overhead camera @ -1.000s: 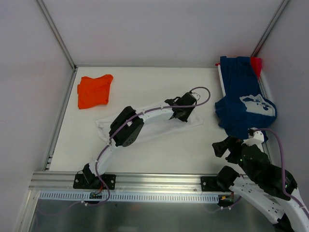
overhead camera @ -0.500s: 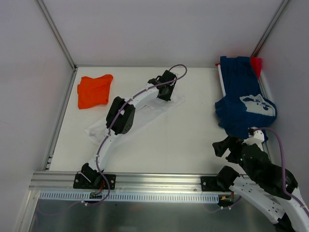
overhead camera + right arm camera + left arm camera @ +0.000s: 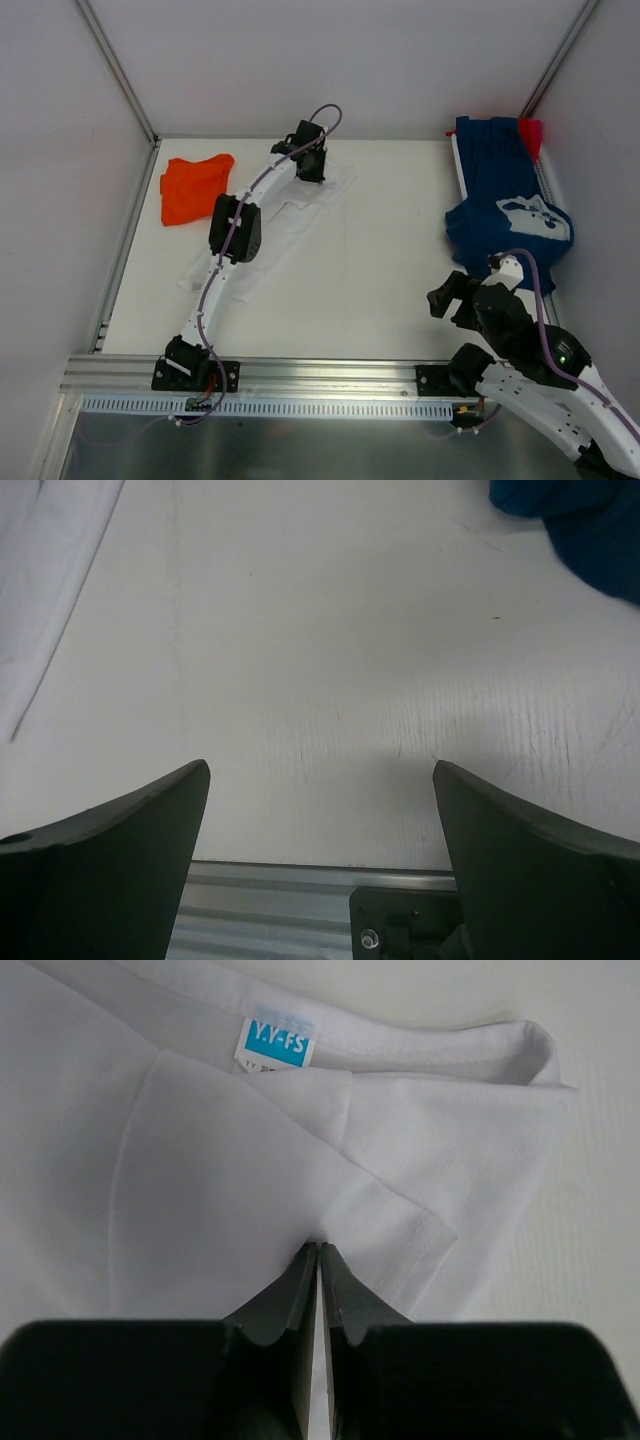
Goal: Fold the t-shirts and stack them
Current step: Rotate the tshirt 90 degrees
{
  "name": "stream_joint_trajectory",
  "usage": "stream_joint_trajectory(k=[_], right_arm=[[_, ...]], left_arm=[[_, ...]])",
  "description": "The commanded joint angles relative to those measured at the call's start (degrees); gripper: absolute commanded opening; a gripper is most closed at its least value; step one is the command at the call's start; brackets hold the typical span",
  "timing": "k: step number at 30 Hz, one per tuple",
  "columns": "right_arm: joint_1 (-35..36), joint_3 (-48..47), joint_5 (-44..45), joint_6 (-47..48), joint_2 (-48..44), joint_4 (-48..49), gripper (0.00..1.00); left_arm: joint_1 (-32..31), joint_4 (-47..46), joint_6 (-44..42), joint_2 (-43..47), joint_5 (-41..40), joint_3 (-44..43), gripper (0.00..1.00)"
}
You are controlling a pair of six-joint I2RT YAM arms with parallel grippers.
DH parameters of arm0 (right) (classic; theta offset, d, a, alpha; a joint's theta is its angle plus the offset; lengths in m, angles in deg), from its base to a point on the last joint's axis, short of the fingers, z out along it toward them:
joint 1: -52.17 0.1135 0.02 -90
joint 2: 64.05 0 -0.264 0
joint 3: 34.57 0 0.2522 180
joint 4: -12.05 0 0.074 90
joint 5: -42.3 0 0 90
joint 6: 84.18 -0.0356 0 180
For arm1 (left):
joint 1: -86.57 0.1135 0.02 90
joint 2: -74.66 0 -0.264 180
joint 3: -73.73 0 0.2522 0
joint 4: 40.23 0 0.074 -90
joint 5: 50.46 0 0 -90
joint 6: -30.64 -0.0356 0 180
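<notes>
The white t-shirt [image 3: 290,215] lies stretched in a diagonal band under my left arm, from the near left up to the back middle. My left gripper [image 3: 310,166] is at its far end, shut on a fold of the white t-shirt [image 3: 200,1160] just below the collar and its blue label [image 3: 275,1043]. The orange t-shirt [image 3: 195,187] lies folded at the back left. A navy t-shirt [image 3: 505,215] with white print is heaped at the right, with a small red one [image 3: 531,133] behind it. My right gripper [image 3: 445,300] hovers open over bare table, nothing between its fingers.
The navy heap rests against the right wall. Metal frame posts [image 3: 115,70] rise at the back corners. An aluminium rail [image 3: 320,375] runs along the near edge. The right wrist view shows the navy t-shirt's edge [image 3: 580,520].
My left gripper pulled the white t-shirt's end from the table's middle to the back and left, stretching it diagonally. The right gripper shifted slightly left, still open.
</notes>
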Motion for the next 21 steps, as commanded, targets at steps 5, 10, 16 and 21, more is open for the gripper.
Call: stream_joint_trajectory(k=[5,10,16,21], right_arm=[[0.2,4.4,-1.7,0.4,2.5,5.9,0.99],[0.2,9.7,-3.6,-0.3,3.0,10.1,0.99],[0.3,10.7,-8.7,1.0,8.7,22.8,0.99],[2.0,2.9,-19.8,2.5,31.6,42.6,0.99]], left_arm=[[4.4,-12.6,-0.6,6.8,13.7,-1.4,0.67],[4.4,-24.0,2.5,19.6,18.6,2.6,0.99],[4.3,-25.7,5.5,39.9,17.2,12.4,0.99],[4.2,-28.3,0.8,67.6,2.1,36.8,0.99]])
